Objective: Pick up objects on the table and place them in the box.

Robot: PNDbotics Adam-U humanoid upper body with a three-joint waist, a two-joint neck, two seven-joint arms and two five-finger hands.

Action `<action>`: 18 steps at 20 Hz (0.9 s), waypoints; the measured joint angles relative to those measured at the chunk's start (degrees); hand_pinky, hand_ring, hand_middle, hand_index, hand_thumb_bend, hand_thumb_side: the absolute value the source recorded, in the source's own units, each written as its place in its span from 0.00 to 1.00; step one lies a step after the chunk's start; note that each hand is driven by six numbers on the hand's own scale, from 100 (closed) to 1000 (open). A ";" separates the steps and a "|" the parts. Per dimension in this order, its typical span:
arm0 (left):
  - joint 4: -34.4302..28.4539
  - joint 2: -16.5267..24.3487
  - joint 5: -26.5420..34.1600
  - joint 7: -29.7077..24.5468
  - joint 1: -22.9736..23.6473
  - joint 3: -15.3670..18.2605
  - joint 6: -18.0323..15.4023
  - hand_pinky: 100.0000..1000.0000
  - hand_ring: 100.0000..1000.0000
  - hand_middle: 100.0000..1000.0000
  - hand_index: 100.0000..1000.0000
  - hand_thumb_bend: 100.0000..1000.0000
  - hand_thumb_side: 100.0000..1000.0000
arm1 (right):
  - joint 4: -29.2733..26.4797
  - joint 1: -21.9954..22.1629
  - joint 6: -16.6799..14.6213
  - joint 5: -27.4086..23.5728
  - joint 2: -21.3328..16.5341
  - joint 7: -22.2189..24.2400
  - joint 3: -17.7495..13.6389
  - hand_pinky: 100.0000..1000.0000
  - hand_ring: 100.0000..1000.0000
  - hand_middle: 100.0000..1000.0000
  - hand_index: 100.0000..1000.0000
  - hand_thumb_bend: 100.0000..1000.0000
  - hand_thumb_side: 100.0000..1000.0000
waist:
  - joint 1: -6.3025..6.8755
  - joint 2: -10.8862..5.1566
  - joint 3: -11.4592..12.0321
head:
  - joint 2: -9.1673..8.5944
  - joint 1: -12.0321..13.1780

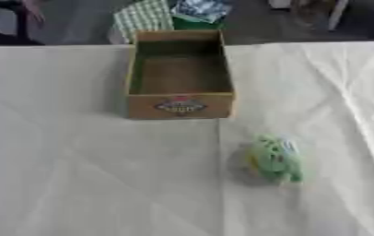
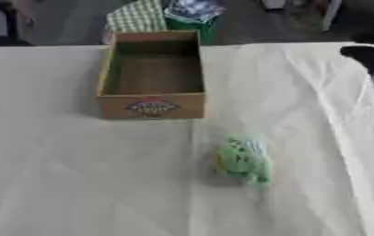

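Note:
An open cardboard box (image 1: 179,107) with a red and blue label on its front wall stands at the middle back of the table, and nothing shows inside it. A small green packet (image 1: 276,159) with a bit of yellow lies on the white cloth in front of the box, to its right. At the right edge of the right eye view, a dark part of my right arm and hand (image 2: 373,55) reaches over the table's far right side, well away from the packet. My left hand appears in neither view.
A creased white cloth (image 1: 85,175) covers the whole table. Behind the far edge are a green checked item (image 1: 144,17), a blue and white item (image 1: 200,9) and dark furniture.

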 measured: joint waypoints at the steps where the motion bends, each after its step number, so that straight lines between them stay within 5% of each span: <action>1: 0.00 0.00 0.00 0.00 0.00 0.00 0.00 0.77 0.58 0.54 0.78 0.06 0.60 | 0.00 0.00 -0.03 0.12 -0.28 0.06 0.01 0.89 0.73 0.72 0.91 0.00 0.51 | -0.02 0.00 0.02 | 0.37 -0.01; 11: 0.00 0.00 -0.03 0.08 0.03 0.00 -0.05 0.77 0.58 0.54 0.78 0.06 0.60 | 0.00 -0.34 -0.02 3.27 -5.87 0.49 1.21 0.85 0.74 0.73 0.90 0.00 0.55 | -0.43 -0.21 0.04 | 2.62 0.20; 18: 0.00 0.11 -0.48 0.21 0.49 0.03 0.08 0.77 0.57 0.54 0.78 0.06 0.59 | 0.00 -3.58 3.70 8.50 -14.04 3.88 5.54 0.82 0.75 0.75 0.88 0.00 0.61 | -1.49 -0.57 -0.36 | 2.96 0.85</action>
